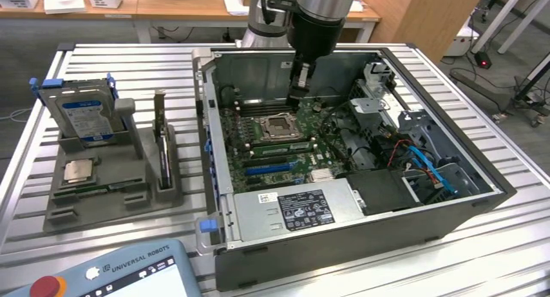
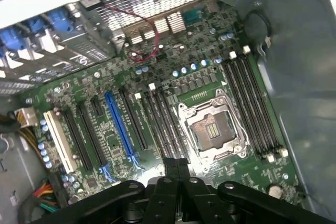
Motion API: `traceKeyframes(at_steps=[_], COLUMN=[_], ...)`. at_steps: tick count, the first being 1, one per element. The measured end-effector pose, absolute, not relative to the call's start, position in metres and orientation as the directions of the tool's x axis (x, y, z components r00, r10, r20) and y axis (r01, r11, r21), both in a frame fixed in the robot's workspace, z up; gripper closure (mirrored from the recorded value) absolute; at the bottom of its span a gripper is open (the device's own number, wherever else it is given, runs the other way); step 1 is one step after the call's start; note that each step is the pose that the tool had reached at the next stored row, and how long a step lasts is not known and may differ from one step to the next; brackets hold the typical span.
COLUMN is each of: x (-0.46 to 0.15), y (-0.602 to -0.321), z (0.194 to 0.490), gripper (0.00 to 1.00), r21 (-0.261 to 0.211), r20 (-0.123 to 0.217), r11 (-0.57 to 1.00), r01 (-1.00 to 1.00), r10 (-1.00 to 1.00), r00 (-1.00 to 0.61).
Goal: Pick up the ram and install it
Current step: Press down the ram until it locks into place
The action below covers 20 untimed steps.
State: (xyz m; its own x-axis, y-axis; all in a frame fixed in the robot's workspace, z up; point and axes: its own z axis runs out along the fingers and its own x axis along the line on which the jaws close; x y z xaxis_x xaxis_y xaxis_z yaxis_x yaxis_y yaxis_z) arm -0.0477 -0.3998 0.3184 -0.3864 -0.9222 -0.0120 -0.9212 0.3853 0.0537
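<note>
While the ram (image 1: 96, 189) appears to lie flat in the grey tray (image 1: 60, 216) outside the computer case (image 1: 344, 245), just in front of the square processor chip (image 1: 79, 170), its long axis runs across the exterior view from left to right. The gripper (image 1: 297, 97) hangs well apart from it, toward the exterior view's right, inside the open case above the motherboard (image 2: 131, 129). Its fingers are pressed together on nothing visible, poised near the long memory slots (image 2: 252, 103) beside the empty processor socket (image 2: 210, 129).
</note>
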Motion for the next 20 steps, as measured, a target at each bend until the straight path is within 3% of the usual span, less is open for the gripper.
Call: traceKeyframes(at_steps=[20], x=[-0.0478], y=[-0.3993], z=[0.3184], gripper=[0.90], r21=[0.051], r20=[-0.007], r11=[0.602], r01=[-0.797], r10=[-0.797], r00=[-0.603])
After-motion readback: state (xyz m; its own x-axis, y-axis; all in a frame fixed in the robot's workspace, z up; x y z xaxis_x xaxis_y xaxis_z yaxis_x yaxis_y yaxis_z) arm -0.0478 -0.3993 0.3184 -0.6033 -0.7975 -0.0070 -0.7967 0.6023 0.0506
